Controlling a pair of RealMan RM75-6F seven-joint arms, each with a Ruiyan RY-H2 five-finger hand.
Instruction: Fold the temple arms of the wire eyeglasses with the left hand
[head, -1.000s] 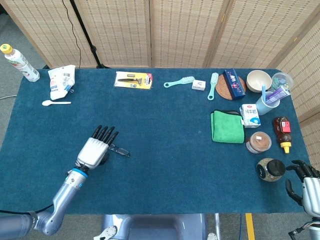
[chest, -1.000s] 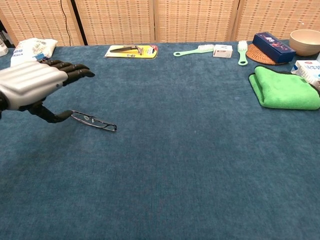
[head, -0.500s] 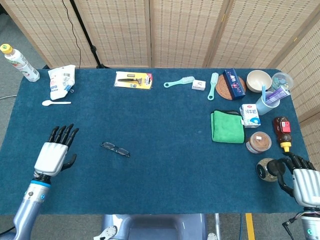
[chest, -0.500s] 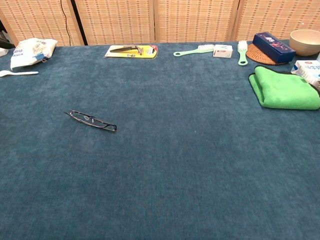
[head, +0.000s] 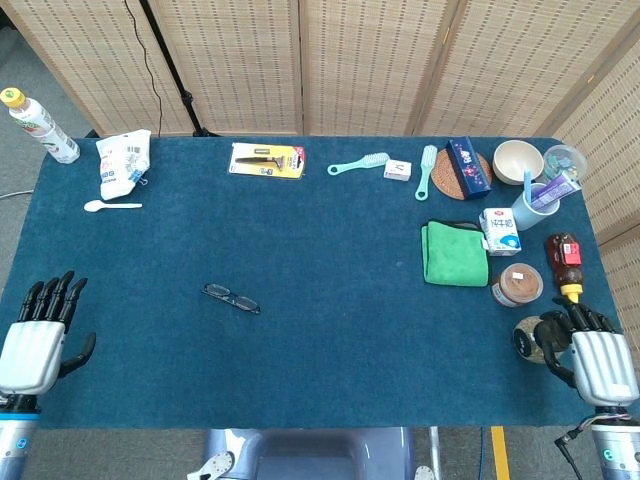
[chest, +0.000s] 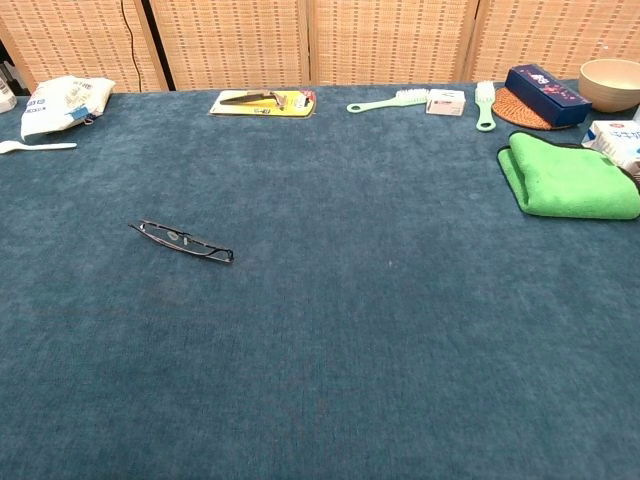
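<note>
The wire eyeglasses (head: 231, 298) lie flat on the blue table cloth, left of centre, with their temple arms folded against the frame; the chest view shows the eyeglasses (chest: 181, 240) as a thin dark strip. My left hand (head: 38, 340) hovers at the table's front left corner, far left of the glasses, fingers spread and holding nothing. My right hand (head: 592, 359) sits at the front right edge beside a dark round jar (head: 535, 338), fingers curled, holding nothing. Neither hand appears in the chest view.
Along the back edge lie a bottle (head: 30, 124), white bag (head: 122, 163), spoon (head: 111, 206), yellow package (head: 266, 160) and brushes (head: 359, 163). A green cloth (head: 454, 253), cartons, bowl, cup and jars crowd the right side.
My left hand moved away from the eyeglasses and drew back left and toward the front corner, leaving the chest view. The right hand crept slightly closer to the jar.
</note>
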